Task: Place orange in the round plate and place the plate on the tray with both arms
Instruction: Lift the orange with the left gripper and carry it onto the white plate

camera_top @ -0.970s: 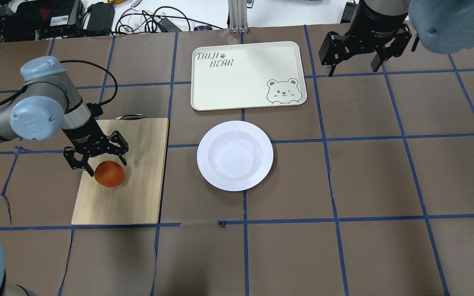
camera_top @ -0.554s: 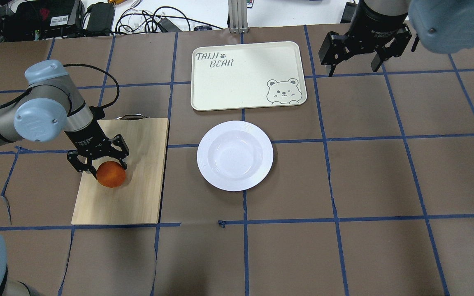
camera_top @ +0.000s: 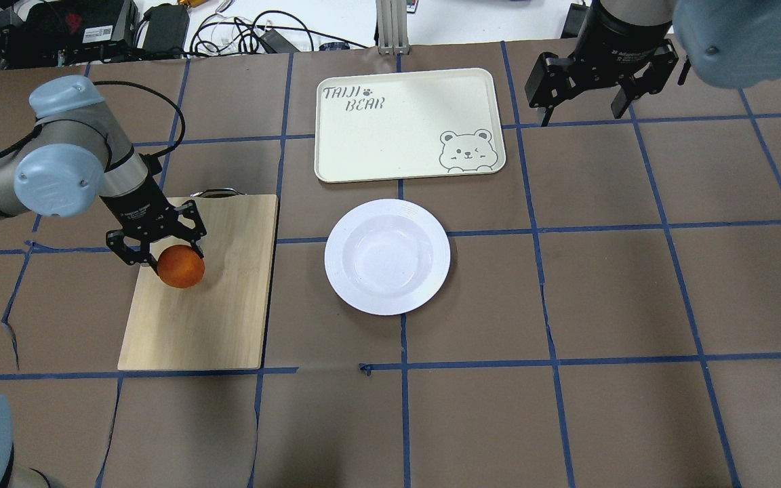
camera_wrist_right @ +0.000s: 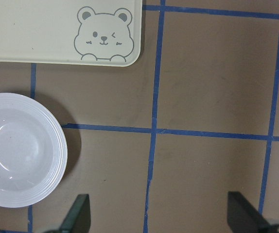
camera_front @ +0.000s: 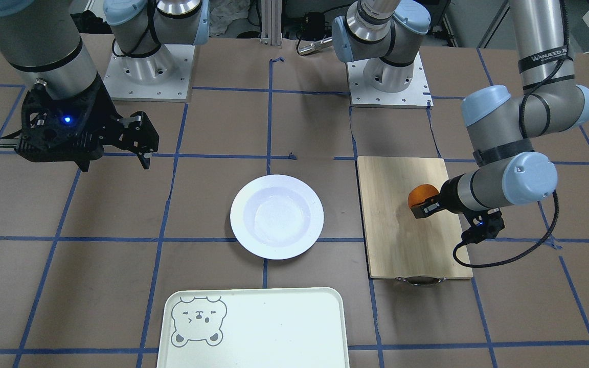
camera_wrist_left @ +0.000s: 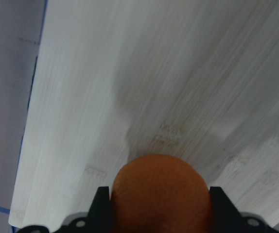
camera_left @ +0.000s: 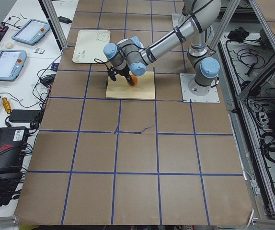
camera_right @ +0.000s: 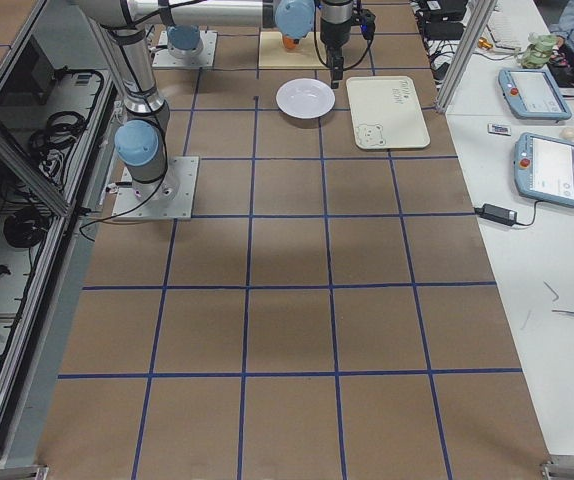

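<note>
My left gripper (camera_top: 168, 259) is shut on the orange (camera_top: 181, 267), which it holds over the bamboo cutting board (camera_top: 214, 318). In the left wrist view the orange (camera_wrist_left: 161, 191) fills the gap between the two black fingers (camera_wrist_left: 101, 206), and its shadow falls on the blurred board. The round plate (camera_top: 431, 224) lies empty at the table's middle, with the tray (camera_top: 390, 135) just beyond it, also empty. At the far right, my right gripper (camera_top: 581, 112) hangs open above the table, holding nothing. In its wrist view, the plate (camera_wrist_right: 57, 145) and tray (camera_wrist_right: 42, 34) lie to the left.
The cutting board (camera_front: 402, 250) has a metal handle (camera_front: 420, 280) at its far end. Blue tape lines grid the brown table. Cables and power supplies (camera_top: 92, 27) lie beyond the back edge. Both arm bases (camera_front: 146, 66) stand on the robot's side.
My left gripper closed on the orange and carried it a little toward the far end of the board. The right arm, the plate and the tray stayed put.
</note>
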You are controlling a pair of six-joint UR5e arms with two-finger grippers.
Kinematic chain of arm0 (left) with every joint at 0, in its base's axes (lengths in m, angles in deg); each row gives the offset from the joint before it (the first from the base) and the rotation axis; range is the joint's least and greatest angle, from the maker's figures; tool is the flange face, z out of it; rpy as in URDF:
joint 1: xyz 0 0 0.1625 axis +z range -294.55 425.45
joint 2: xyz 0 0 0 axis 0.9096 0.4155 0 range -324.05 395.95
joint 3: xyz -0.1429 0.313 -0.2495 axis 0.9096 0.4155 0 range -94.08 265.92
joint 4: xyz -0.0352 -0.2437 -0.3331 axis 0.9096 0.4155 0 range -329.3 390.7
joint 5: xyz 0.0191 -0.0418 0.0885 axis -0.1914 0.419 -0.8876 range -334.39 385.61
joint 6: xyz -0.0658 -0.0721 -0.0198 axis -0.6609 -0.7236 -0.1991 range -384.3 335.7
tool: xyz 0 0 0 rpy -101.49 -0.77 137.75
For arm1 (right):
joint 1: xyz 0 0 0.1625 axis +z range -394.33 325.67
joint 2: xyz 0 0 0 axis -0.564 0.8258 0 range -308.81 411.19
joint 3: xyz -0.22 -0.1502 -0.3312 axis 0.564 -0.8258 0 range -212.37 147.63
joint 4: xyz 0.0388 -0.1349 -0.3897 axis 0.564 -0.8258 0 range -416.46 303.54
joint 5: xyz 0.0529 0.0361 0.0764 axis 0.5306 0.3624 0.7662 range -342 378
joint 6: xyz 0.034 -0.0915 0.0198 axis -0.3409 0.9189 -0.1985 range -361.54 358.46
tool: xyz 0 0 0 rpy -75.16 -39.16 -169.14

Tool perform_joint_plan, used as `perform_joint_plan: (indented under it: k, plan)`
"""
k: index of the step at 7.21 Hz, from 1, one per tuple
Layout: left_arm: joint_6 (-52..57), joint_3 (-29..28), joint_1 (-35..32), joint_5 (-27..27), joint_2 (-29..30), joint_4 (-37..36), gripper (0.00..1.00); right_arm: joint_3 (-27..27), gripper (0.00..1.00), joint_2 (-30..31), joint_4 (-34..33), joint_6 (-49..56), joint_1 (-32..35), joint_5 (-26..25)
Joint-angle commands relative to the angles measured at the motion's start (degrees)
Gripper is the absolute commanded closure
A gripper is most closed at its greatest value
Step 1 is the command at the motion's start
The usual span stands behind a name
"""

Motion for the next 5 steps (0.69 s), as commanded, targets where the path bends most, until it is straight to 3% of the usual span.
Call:
perform_joint_plan:
  k: [1,3,5]
  plan:
    - [-7.1,-7.7,-2.5,7.0,1.7,0.9,1.0,0.0,0.0,0.0,0.0,0.0,0.0,0.0]
    - [-17.1,-10.8,-11.1,12.6,3.5,-0.7,1.0,0.0,0.0,0.0,0.0,-0.1,0.0,0.0]
    - [-22.6,-12.2,-19.1,12.8,6.5,-0.9,1.0,0.0,0.0,0.0,0.1,-0.1,0.0,0.0]
